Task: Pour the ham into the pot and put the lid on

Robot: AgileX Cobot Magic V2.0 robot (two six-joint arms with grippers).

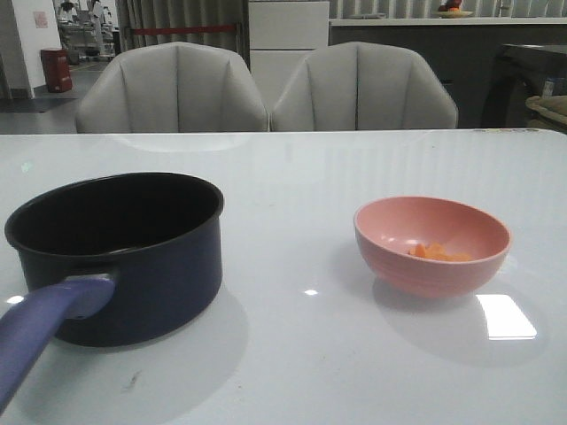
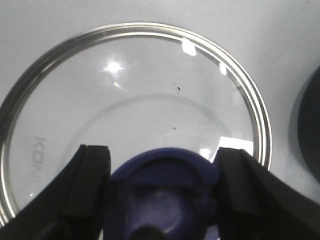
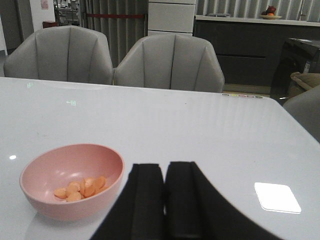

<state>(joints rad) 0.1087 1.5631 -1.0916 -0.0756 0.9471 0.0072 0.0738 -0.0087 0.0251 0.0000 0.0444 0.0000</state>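
Observation:
The dark navy pot (image 1: 124,257) stands at the left of the white table, its purple-blue handle (image 1: 44,332) pointing to the front. The pink bowl (image 1: 431,243) at the right holds the ham (image 1: 440,253), a small orange heap. Neither gripper shows in the front view. In the left wrist view the clear glass lid (image 2: 135,85) lies flat on the table, and my left gripper (image 2: 163,152) has both fingers against the sides of its blue knob (image 2: 162,190). The pot's edge (image 2: 310,125) shows beside the lid. My right gripper (image 3: 165,172) is shut and empty, above the table beside the bowl (image 3: 60,207) with the ham (image 3: 80,187).
Two grey chairs (image 1: 173,88) (image 1: 363,88) stand behind the table's far edge. Bare white tabletop (image 1: 301,186) lies between the pot and the bowl. A bright reflection (image 1: 505,317) sits on the table beside the bowl.

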